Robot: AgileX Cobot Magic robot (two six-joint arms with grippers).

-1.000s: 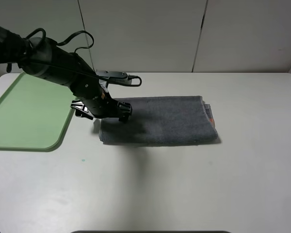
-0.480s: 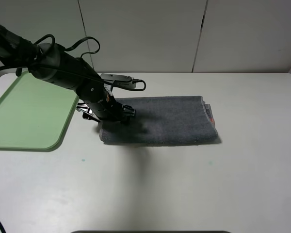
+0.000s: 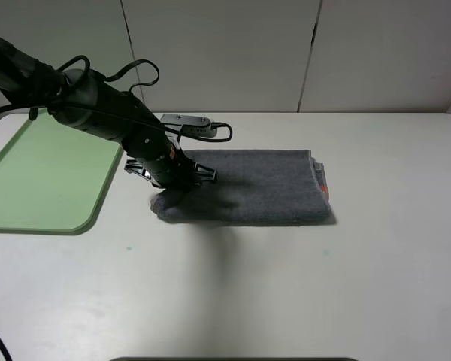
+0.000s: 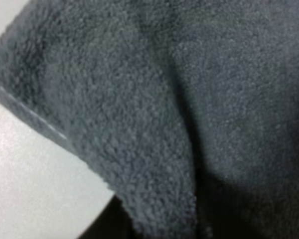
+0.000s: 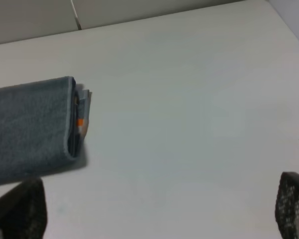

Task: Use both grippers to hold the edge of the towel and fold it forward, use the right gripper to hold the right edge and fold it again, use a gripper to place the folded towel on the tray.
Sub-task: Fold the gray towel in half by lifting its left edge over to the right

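The dark grey towel (image 3: 255, 188) lies folded on the white table, with a bit of orange at its right end (image 3: 325, 188). My left gripper (image 3: 173, 180) is down on the towel's left end, where the near-left corner is bunched up. The jaws seem shut on the cloth. The left wrist view is filled with the towel (image 4: 139, 99) and its pale-stitched hem (image 4: 35, 117). My right gripper (image 5: 157, 214) is open and empty, its fingertips (image 5: 20, 209) wide apart, off the towel's right end (image 5: 30, 124). It is out of the high view. The pale green tray (image 3: 37, 173) lies at the left.
A black cable and grey plug (image 3: 192, 124) hang from the left arm behind the towel. The white table (image 3: 286, 286) stretches in front of and to the right of the towel. A pale panelled wall stands behind.
My left gripper has moved right and down onto the towel's left end. The near-left corner has bunched up and the towel's right end has shifted slightly left.
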